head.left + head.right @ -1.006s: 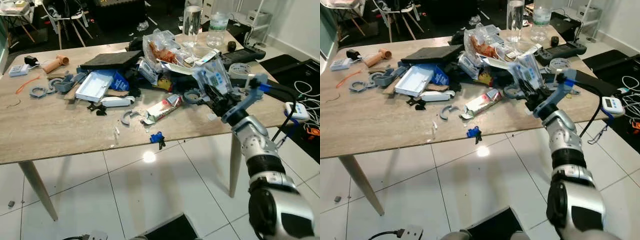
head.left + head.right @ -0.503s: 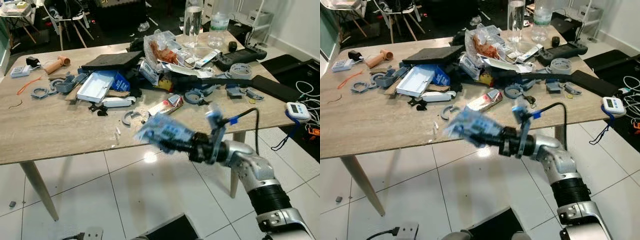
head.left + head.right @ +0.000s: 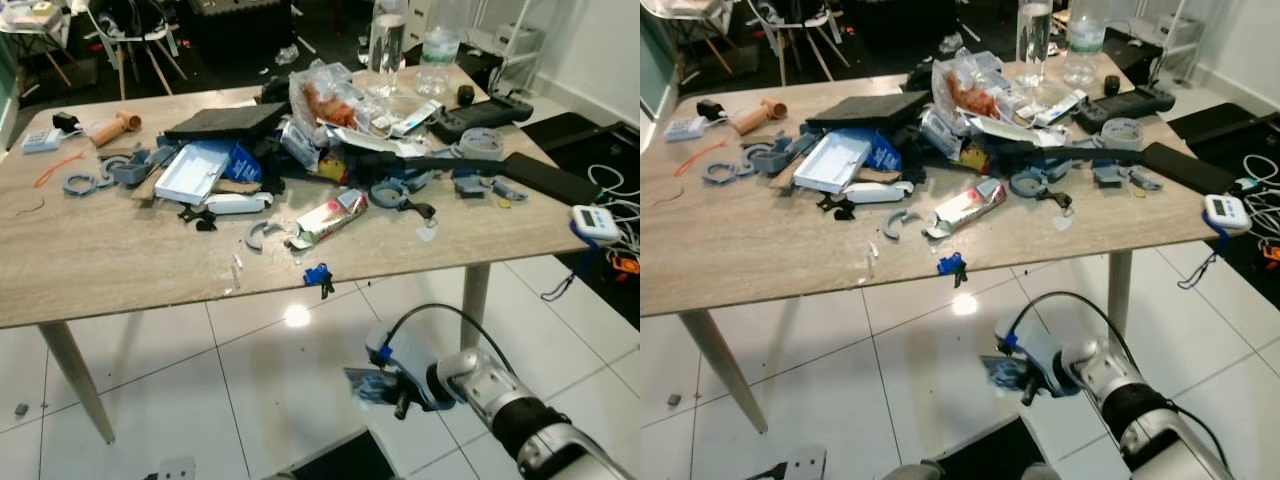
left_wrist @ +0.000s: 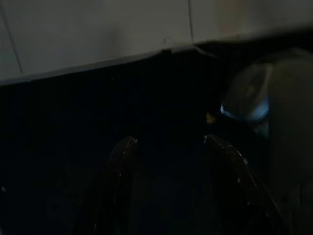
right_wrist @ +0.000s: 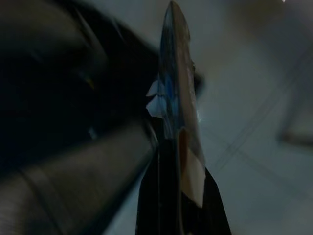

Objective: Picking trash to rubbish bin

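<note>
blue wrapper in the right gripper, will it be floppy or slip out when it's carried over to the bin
Probably floppy and light: the blue wrapper looks thin and crumpled, edge-on in the right wrist view. The right gripper pinches only one end, so it may flap, and glossy film could slip.

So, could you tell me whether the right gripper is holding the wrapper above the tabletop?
No, the right gripper holds the wrapper low, over the floor tiles.

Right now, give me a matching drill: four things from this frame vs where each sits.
Things:
1 blue plastic wrapper
2 glass bottle
3 white timer
4 orange cord

Places:
A far edge of table
B table's left end
C in right gripper, low over floor
D on table's right end

Pairs: 1-C, 2-A, 3-D, 4-B
</note>
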Motion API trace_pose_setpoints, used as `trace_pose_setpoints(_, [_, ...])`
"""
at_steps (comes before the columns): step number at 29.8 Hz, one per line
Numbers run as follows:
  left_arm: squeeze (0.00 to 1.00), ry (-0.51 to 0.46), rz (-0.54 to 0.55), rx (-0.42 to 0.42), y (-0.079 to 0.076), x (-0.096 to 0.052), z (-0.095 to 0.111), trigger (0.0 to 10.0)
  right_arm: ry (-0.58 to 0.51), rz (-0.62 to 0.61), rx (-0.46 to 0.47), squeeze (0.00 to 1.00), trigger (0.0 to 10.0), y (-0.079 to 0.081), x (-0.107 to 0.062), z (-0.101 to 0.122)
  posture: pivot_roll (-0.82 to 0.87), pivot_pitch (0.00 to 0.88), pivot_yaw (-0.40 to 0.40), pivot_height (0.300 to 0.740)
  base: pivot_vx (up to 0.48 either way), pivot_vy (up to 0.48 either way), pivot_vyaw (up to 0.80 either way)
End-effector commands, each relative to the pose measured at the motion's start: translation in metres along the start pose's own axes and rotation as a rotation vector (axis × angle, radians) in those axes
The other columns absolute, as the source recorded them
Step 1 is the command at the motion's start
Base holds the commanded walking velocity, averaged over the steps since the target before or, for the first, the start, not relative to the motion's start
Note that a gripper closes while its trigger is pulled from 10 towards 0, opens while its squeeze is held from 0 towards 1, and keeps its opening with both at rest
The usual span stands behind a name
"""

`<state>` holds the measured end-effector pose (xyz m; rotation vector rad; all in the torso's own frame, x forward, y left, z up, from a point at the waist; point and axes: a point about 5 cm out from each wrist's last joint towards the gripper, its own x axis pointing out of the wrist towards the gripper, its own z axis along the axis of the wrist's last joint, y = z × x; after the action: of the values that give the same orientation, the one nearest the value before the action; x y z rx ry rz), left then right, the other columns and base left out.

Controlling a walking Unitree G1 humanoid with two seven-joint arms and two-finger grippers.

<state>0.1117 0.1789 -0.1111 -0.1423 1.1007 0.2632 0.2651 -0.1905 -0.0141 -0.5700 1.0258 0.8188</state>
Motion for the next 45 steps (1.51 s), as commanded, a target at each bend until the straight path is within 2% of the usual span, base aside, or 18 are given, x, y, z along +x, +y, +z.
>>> trace_pose_setpoints(1, [0.00, 0.017, 0.055, -0.060, 0.002, -0.002, -0.010, 10.0, 0.062, -0.044, 0.024, 0.00, 10.0, 0.006, 0.007, -0.017, -0.01, 0.110, 0.041, 0.740, 0.000, 0.000, 0.00])
trace_pose_setpoints(3, [0.00, -0.008, 0.152, -0.110, 0.005, -0.003, -0.010, 10.0, 0.120, -0.085, 0.097, 0.00, 10.0, 0.017, 0.014, -0.041, -0.01, 0.108, 0.037, 0.740, 0.000, 0.000, 0.00])
trace_pose_setpoints(7, [0.00, -0.046, 0.297, -0.072, 0.012, -0.006, -0.009, 10.0, 0.173, -0.119, 0.163, 0.00, 10.0, 0.034, 0.020, -0.067, 0.00, 0.108, 0.034, 0.740, 0.000, 0.000, 0.00])
trace_pose_setpoints(8, [0.00, -0.076, 0.377, -0.002, 0.047, -0.006, 0.005, 10.0, 0.180, -0.128, 0.196, 0.00, 10.0, 0.039, 0.022, -0.073, 0.00, 0.107, 0.035, 0.740, 0.000, 0.000, 0.00])
trace_pose_setpoints(9, [0.00, -0.076, 0.377, -0.002, 0.047, -0.006, 0.005, 10.0, 0.180, -0.128, 0.196, 0.00, 10.0, 0.039, 0.022, -0.073, 0.00, 0.107, 0.035, 0.740, 0.000, 0.000, 0.00])
trace_pose_setpoints(11, [0.00, -0.126, 0.480, 0.066, 0.106, -0.012, 0.032, 10.0, 0.183, -0.152, 0.273, 0.00, 10.0, 0.048, 0.025, -0.082, -0.01, 0.105, 0.041, 0.740, 0.000, 0.000, 0.00])
trace_pose_setpoints(13, [0.00, -0.126, 0.480, 0.066, 0.106, -0.012, 0.032, 10.0, 0.183, -0.152, 0.273, 0.00, 10.0, 0.048, 0.025, -0.082, -0.01, 0.105, 0.041, 0.740, 0.000, 0.000, 0.00])
trace_pose_setpoints(14, [0.00, -0.147, 0.494, 0.039, 0.119, -0.015, 0.040, 10.0, 0.181, -0.165, 0.310, 0.00, 10.0, 0.052, 0.026, -0.085, -0.01, 0.105, 0.041, 0.740, 0.000, 0.000, 0.00])
trace_pose_setpoints(16, [0.00, -0.261, 0.268, -0.183, 0.098, -0.007, 0.063, 10.0, 0.202, -0.203, 0.351, 0.00, 10.0, 0.062, 0.028, -0.098, -0.01, 0.104, 0.042, 0.740, 0.000, 0.000, 0.00])
trace_pose_setpoints(18, [0.00, -0.304, 0.184, -0.242, 0.089, -0.006, 0.071, 10.0, 0.212, -0.216, 0.360, 0.00, 10.0, 0.066, 0.029, -0.102, -0.01, 0.104, 0.042, 0.740, 0.000, 0.000, 0.00])
trace_pose_setpoints(21, [0.00, -0.330, 0.126, -0.278, 0.082, -0.004, 0.076, 10.0, 0.218, -0.225, 0.364, 0.00, 10.0, 0.068, 0.029, -0.104, -0.01, 0.104, 0.042, 0.740, 0.000, 0.000, 0.00])
trace_pose_setpoints(22, [0.00, -0.336, 0.013, -0.289, 0.067, -0.002, 0.080, 10.0, 0.220, -0.241, 0.385, 0.00, 10.0, 0.070, 0.029, -0.107, 0.00, 0.102, 0.040, 0.740, 0.000, 0.000, 0.00])
trace_pose_setpoints(24, [0.00, -0.336, 0.013, -0.289, 0.067, -0.002, 0.080, 10.0, 0.220, -0.241, 0.385, 0.00, 10.0, 0.070, 0.029, -0.107, 0.00, 0.102, 0.040, 0.740, 0.000, 0.000, 0.00])
trace_pose_setpoints(26, [0.00, -0.303, -0.182, -0.292, 0.039, 0.001, 0.078, 10.0, 0.216, -0.272, 0.440, 0.00, 10.0, 0.073, 0.029, -0.111, 0.00, 0.100, 0.040, 0.740, 0.000, 0.000, 0.00])
trace_pose_setpoints(29, [0.00, -0.270, -0.267, -0.301, 0.026, 0.002, 0.071, 10.0, 0.205, -0.296, 0.485, 0.00, 10.0, 0.075, 0.029, -0.114, 0.00, 0.100, 0.040, 0.740, 0.000, 0.000, 0.00])
trace_pose_setpoints(38, [0.00, -0.157, -0.245, -0.191, 0.025, 0.001, 0.040, 10.0, 0.183, -0.328, 0.519, 0.00, 10.0, 0.075, 0.030, -0.114, 0.01, 0.107, 0.043, 0.740, 0.000, 0.000, 0.00])
trace_pose_setpoints(41, [0.00, -0.028, -0.229, -0.065, 0.023, -0.003, 0.003, 10.0, 0.201, -0.328, 0.476, 0.00, 10.0, 0.078, 0.032, -0.112, 0.01, 0.106, 0.045, 0.740, 0.000, 0.000, 0.79])
trace_pose_setpoints(45, [0.00, 0.007, -0.227, -0.038, 0.021, -0.004, -0.007, 10.0, 0.214, -0.323, 0.454, 0.00, 10.0, 0.080, 0.032, -0.113, 0.01, 0.106, 0.045, 0.740, 0.000, 0.000, 0.79])
